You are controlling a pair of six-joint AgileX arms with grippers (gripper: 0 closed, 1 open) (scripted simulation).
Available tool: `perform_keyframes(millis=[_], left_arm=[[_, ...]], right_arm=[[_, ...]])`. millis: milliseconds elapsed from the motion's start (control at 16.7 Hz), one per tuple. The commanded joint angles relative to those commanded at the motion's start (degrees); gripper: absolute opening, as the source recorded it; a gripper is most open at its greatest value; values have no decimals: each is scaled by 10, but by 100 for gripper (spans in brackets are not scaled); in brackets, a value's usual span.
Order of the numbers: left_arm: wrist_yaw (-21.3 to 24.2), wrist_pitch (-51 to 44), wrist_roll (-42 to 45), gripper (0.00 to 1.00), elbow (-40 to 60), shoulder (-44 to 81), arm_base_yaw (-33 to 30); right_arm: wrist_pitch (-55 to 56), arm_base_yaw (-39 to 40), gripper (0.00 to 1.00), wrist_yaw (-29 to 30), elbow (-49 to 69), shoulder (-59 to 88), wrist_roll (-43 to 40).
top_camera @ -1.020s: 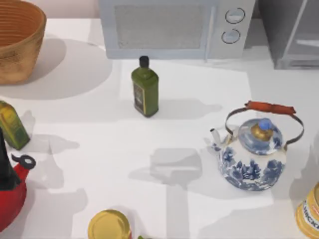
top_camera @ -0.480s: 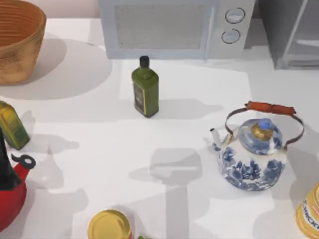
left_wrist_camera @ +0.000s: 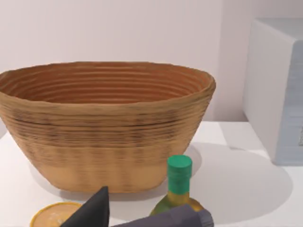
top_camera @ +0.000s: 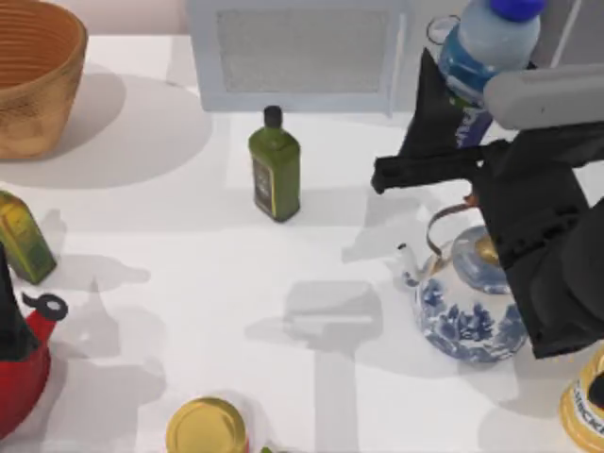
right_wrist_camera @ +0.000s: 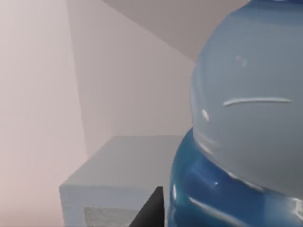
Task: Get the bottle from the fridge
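Table stock, top view, L to R:

- Wicker basket [top_camera: 33,71], far L corner. Also in left wrist view, w/ a green-capped bottle just in front.
- Yellow-green bottle [top_camera: 24,236], L edge. Red kettle [top_camera: 24,363] near it, at the L edge toward the front.
- Yellow lid jar [top_camera: 208,427], front edge.
- Dark green bottle [top_camera: 275,166], black cap, upright, centre-back, in front of microwave [top_camera: 302,52].
- Blue-white teapot [top_camera: 467,307], R of centre, partly under the right arm.
- The bottle [top_camera: 486,47]: blue cap, pale blue upper body, dark blue-purple label, held up off the table at back R, over the microwave's R end. Big and close in right wrist view.
- Right gripper [top_camera: 451,127]: closed around the bottle's lower body, one dark finger showing on its L side.
- Fridge [top_camera: 576,38]: back R corner, mostly behind arm and bottle.

Risks (judgement):
- Grip sits low on the bottle, so it could tip or slip if swung fast.
- Teapot handle lies just under the arm; lowering w/o moving clear could snag or knock it.
- Dark green bottle is upright and topples easily if the carry path goes L and low.

Pose:
- Right arm reaches from front R toward back, forearm over the teapot, wrist turned L.
- Left arm parked at L, facing the basket; its fingers: cannot tell.
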Motion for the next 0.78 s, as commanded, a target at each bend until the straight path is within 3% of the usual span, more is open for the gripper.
perform_keyframes(millis=[360, 780], left_arm=[[0, 0, 0, 100, 0, 0, 0], [0, 0, 0, 100, 0, 0, 0]], right_arm=[[119, 158, 0, 197, 109, 267, 8], [153, 244, 0, 359, 172, 437, 21]])
